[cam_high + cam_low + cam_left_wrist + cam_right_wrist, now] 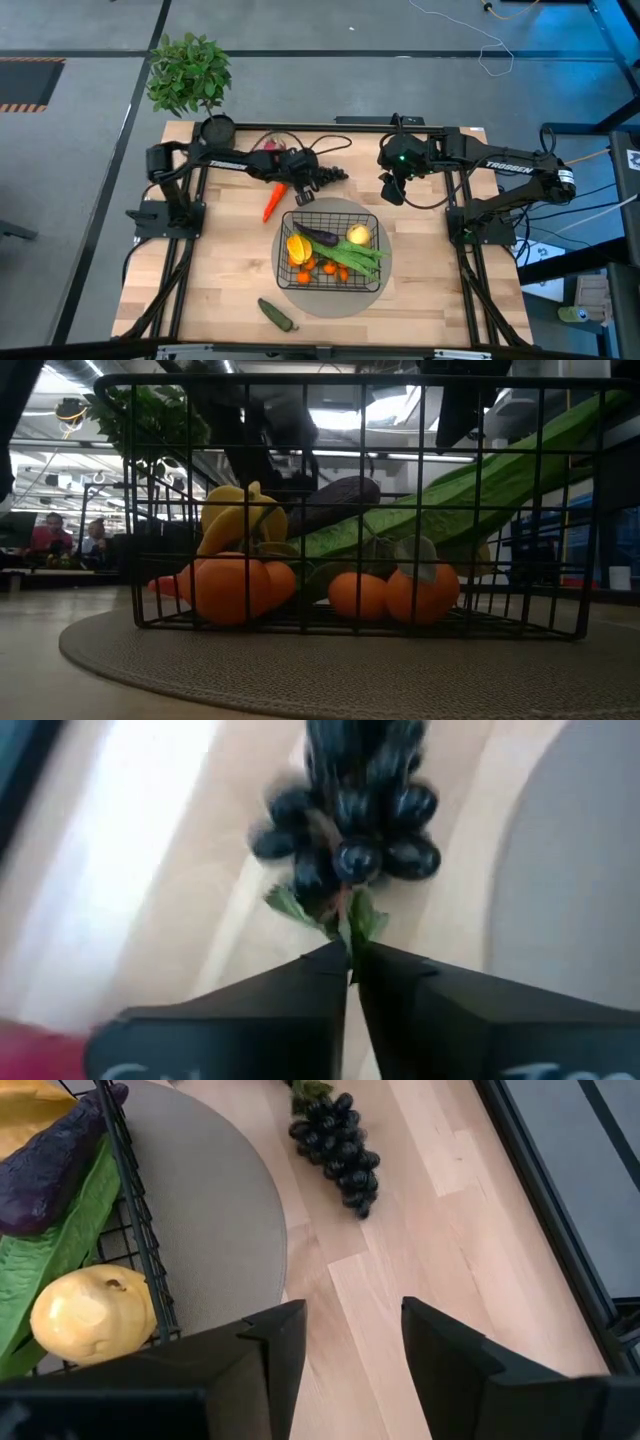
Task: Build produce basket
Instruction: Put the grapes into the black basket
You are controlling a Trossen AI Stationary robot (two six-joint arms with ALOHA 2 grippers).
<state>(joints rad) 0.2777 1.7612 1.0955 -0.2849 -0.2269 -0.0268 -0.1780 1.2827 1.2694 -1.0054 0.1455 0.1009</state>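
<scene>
A dark bunch of grapes (331, 176) lies on the wood behind the grey round mat (372, 215). My left gripper (311, 178) is shut at its leafy end. The black wire basket (291, 222) stands on the mat. It holds a yellow pepper (298, 247), an eggplant (322, 237), a round yellow fruit, long green leaves (355, 255) and tangerines (385, 593). An orange carrot (273, 201) lies left of the basket and a green cucumber (277, 314) near the front edge. My right gripper (345, 1330) hangs open above the table, right of the grapes. My left gripper pinches the green leafy stem end (350, 928) of the grapes between its two fingertips. The fingers slant down from the table's left and lie in line with the bunch. The berries (352, 815) stretch away beyond the fingertips toward the right. Whether they still touch the wood, I cannot tell.
A pink dragon fruit (272, 148) lies behind my left arm. A leafy potted plant (188, 75) stands at the far left corner. Bare wood (440, 1230) lies between the mat and the right frame rail.
</scene>
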